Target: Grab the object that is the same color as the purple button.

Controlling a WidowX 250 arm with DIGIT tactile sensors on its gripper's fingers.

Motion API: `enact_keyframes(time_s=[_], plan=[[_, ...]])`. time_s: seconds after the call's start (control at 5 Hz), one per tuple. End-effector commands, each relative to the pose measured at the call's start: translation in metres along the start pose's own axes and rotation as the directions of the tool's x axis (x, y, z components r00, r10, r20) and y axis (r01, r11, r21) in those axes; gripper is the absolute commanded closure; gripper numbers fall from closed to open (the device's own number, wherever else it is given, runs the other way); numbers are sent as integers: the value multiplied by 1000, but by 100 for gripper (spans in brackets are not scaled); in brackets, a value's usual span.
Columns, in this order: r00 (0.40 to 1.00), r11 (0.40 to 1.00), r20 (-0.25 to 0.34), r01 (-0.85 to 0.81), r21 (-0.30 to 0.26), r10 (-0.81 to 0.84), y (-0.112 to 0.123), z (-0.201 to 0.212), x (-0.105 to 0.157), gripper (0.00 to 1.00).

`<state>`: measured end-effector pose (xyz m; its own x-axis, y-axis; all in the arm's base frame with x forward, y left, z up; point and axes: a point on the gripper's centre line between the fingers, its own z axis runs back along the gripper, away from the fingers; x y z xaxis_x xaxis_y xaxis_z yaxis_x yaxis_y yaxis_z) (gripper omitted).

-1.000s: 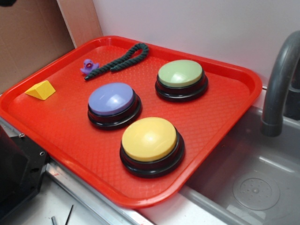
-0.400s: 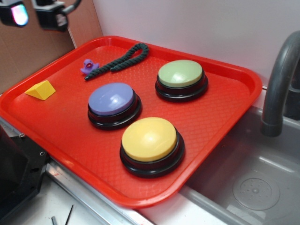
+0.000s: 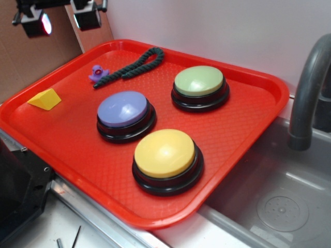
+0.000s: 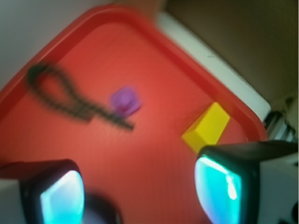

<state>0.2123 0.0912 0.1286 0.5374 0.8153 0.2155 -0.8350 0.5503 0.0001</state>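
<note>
A tiny purple object (image 3: 98,73) lies on the red tray (image 3: 243,124) near its far left corner, touching the end of a dark green rope (image 3: 132,66). In the wrist view the object (image 4: 125,100) is a blurred purple blob ahead of the fingers. The purple button (image 3: 124,110) stands mid-tray on its black base. My gripper (image 3: 59,19) hangs high above the tray's far left edge, well above the object. Its jaws stand wide apart, open, with nothing between the fingers (image 4: 60,196).
A green button (image 3: 199,81) and a yellow button (image 3: 165,153) also stand on the tray. A yellow wedge (image 3: 45,98) lies by the left rim. A grey faucet (image 3: 307,93) and sink (image 3: 279,206) are to the right. Brown cardboard stands behind the tray.
The gripper was out of view a second ago. It has come in at the top left and shifted right, toward the tray's far corner. Nothing on the tray has moved.
</note>
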Motion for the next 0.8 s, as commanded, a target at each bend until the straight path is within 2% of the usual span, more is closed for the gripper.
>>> enact_keyframes(time_s=[0.0,0.4,0.6], plan=[[978,982,95,-187,-10,187,36,-19,28,0],[978,982,95,-187,-10,187,36,-19,28,0],[956,956,49,-290,37,288,18,-46,31,0]])
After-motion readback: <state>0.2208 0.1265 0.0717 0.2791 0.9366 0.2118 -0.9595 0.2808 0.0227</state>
